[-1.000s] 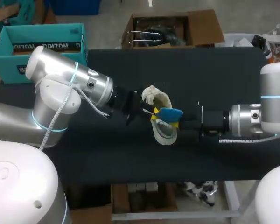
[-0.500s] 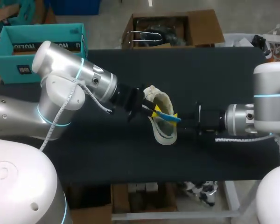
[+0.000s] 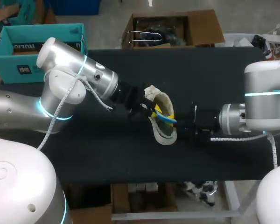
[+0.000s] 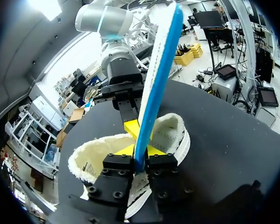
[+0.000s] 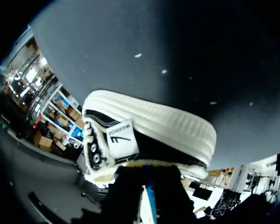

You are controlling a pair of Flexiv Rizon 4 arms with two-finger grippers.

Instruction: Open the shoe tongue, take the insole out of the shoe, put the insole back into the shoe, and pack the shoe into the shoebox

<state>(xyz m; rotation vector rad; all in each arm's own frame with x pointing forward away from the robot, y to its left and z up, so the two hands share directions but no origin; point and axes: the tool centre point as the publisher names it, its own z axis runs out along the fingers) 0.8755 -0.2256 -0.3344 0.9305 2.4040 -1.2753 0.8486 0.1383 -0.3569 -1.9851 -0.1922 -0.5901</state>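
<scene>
A cream shoe (image 3: 162,127) stands on its sole mid-table, opening facing up. The blue insole (image 3: 166,118) stands edge-on in that opening. In the left wrist view the insole (image 4: 156,79) rises straight up from between my left gripper (image 4: 141,156) fingers, which pinch its lower end just above the shoe (image 4: 170,135). My right gripper (image 3: 178,125) is shut on the shoe's side wall from the right, and its yellow tip (image 4: 133,128) shows inside the opening. In the right wrist view the shoe (image 5: 154,126) shows its ribbed sole and black side, with a strip of insole (image 5: 148,198) behind it.
The black table (image 3: 214,74) lies bare around the shoe. An open teal box (image 3: 37,42) stands at the back left corner. A brown cardboard box (image 3: 205,28) sits behind the far edge.
The insole has turned from flat to edge-on and moved down into the shoe's opening. My left gripper has pushed in toward the shoe. My right arm has slid a little left.
</scene>
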